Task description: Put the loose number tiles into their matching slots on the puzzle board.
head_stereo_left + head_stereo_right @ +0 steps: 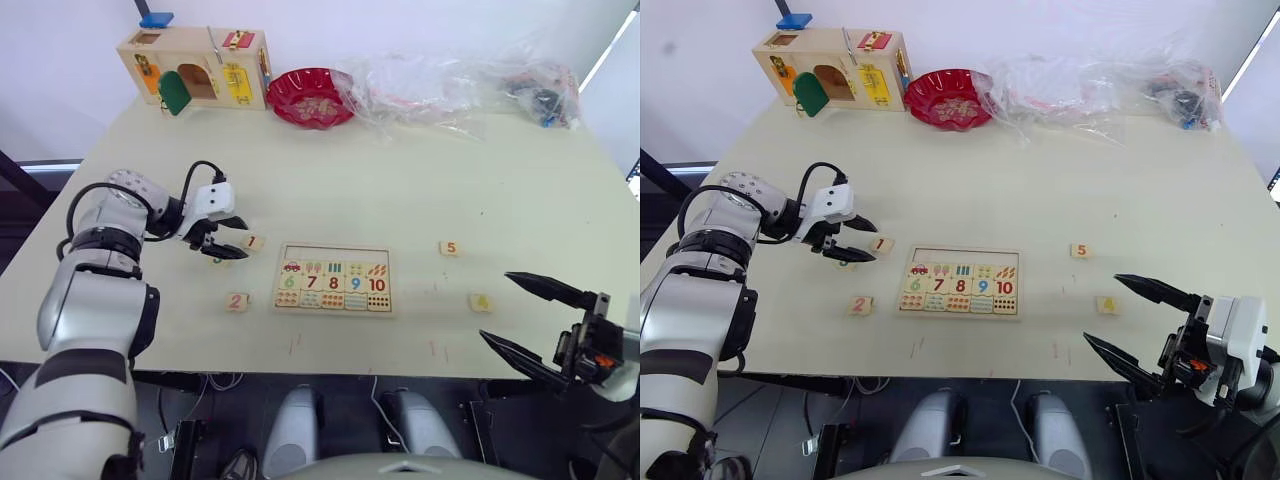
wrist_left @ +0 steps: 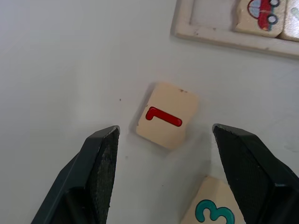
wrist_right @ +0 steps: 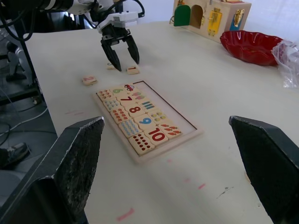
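The puzzle board (image 1: 334,278) is seen lying flat on the cream table (image 1: 400,190), near the table's front edge, and every place below is given from it. Its lower rows are filled with the numbers 6 to 10 and counting pictures, while the strip along its far edge is seen bare. The tile marked 1 (image 2: 167,115) is found just off the board's far left corner, flat on the table and apart from the frame. The left gripper (image 1: 224,238) is held over this spot with its two black fingers spread wide, one on each side of the 1 tile, and nothing is grasped; whether the tips touch the table cannot be told. The tile marked 3 (image 2: 214,210) lies just beside the 1 tile, on the side away from the board, partly covered by the gripper in the head views. The tile marked 2 (image 1: 237,301) is placed to the left of the board's near left corner. To the board's right, the tile marked 5 (image 1: 450,248) lies level with its far edge, and the tile marked 4 (image 1: 481,302) lies level with its near edge, farther out. The right gripper (image 1: 520,318) is held beyond the 4 tile, near the table's front edge, with fingers parted wide and empty.
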Available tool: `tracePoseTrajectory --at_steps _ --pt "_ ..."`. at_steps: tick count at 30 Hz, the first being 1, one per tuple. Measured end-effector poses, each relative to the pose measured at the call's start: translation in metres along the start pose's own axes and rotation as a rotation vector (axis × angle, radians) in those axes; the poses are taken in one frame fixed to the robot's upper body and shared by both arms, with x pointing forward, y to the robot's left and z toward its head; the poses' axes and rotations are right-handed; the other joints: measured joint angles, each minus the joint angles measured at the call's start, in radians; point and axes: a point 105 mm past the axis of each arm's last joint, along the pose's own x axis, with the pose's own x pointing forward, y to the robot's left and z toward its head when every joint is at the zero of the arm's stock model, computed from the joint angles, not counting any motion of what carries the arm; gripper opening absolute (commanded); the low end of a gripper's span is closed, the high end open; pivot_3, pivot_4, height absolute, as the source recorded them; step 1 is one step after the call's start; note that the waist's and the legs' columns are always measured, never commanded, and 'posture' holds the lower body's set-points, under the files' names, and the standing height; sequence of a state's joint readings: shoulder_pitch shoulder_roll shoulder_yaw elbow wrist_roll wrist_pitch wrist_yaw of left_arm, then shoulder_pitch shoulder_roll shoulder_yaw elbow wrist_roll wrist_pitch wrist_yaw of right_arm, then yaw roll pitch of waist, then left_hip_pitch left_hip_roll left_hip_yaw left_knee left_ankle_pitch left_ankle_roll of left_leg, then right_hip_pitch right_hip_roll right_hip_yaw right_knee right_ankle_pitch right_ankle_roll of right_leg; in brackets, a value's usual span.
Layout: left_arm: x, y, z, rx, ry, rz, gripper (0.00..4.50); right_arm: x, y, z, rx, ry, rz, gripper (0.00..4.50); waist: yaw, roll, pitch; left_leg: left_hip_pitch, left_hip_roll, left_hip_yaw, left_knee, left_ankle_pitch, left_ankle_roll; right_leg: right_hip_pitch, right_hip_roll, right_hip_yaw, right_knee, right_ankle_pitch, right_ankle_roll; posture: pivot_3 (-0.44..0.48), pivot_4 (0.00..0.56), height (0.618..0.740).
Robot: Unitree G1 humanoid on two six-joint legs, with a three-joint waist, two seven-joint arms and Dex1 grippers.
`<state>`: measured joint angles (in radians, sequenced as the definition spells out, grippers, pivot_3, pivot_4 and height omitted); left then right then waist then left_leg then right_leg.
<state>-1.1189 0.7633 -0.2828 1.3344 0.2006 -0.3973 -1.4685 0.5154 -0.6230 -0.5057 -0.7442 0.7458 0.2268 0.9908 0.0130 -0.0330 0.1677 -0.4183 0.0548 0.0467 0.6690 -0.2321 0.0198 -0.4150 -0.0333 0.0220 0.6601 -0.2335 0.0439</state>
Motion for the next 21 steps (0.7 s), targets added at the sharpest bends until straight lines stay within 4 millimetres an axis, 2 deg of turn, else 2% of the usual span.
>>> tracePoseTrajectory --at_steps 6,7,8,10,11,12,13,21 --pt "0.0019 0.0016 0.0011 -0.006 -0.008 0.014 3.43 -0.0005 0.003 0.0006 -0.002 0.004 -0.009 4.5 0.001 0.0 0.0 0.0 0.0 0.0 0.0 0.0 0.0 0.0 0.0 0.0 0.0 0.0 0.0 0.0 0.15 0.74" --pt "0.0023 0.0018 0.0015 -0.012 -0.014 0.016 2.99 -0.0003 0.004 0.0012 -0.004 0.003 -0.007 4.5 0.001 0.0 0.0 0.0 0.0 0.0 0.0 0.0 0.0 0.0 0.0 0.0 0.0 0.0 0.0 0.0 0.15 0.74" --pt "0.0027 0.0017 0.0019 -0.013 -0.017 0.015 2.87 -0.0004 0.0041 0.0011 -0.004 0.004 -0.009 4.5 0.001 0.0 0.0 0.0 0.0 0.0 0.0 0.0 0.0 0.0 0.0 0.0 0.0 0.0 0.0 0.0 0.15 0.74" --pt "0.0036 0.0011 0.0022 -0.014 -0.017 0.009 2.24 -0.0009 0.0044 0.0005 0.0 0.006 -0.011 4.5 0.001 0.0 0.0 0.0 0.0 0.0 0.0 0.0 0.0 0.0 0.0 0.0 0.0 0.0 0.0 0.0 0.15 0.74" --pt "0.004 0.0007 0.0022 -0.014 -0.018 0.006 1.81 -0.0011 0.0045 0.0001 0.002 0.008 -0.013 4.5 0.001 0.0 0.0 0.0 0.0 0.0 0.0 0.0 0.0 0.0 0.0 0.0 0.0 0.0 0.0 0.0 0.15 0.74" --pt "0.0042 0.0002 0.0019 -0.015 -0.02 0.003 1.17 -0.0013 0.0043 -0.0002 0.003 0.009 -0.017 4.5 0.0 0.0 0.0 0.0 0.0 0.0 0.0 0.0 0.0 0.0 0.0 0.0 0.0 0.0 0.0 0.0 0.15 0.74" --pt "0.0043 0.0002 0.0019 -0.016 -0.02 0.003 1.05 -0.0014 0.0043 -0.0002 0.004 0.009 -0.018 4.5 0.0 0.0 0.0 0.0 0.0 0.0 0.0 0.0 0.0 0.0 0.0 0.0 0.0 0.0 0.0 0.0 0.15 0.74" --pt "0.0015 -0.0032 0.0036 -0.046 -0.096 -0.004 0.96 -0.0009 0.0034 -0.0005 -0.004 0.01 -0.029 4.5 0.0 0.0 0.0 0.0 0.0 0.0 0.0 0.0 0.0 0.0 0.0 0.0 0.001 0.0 0.0 0.0 0.15 0.74"
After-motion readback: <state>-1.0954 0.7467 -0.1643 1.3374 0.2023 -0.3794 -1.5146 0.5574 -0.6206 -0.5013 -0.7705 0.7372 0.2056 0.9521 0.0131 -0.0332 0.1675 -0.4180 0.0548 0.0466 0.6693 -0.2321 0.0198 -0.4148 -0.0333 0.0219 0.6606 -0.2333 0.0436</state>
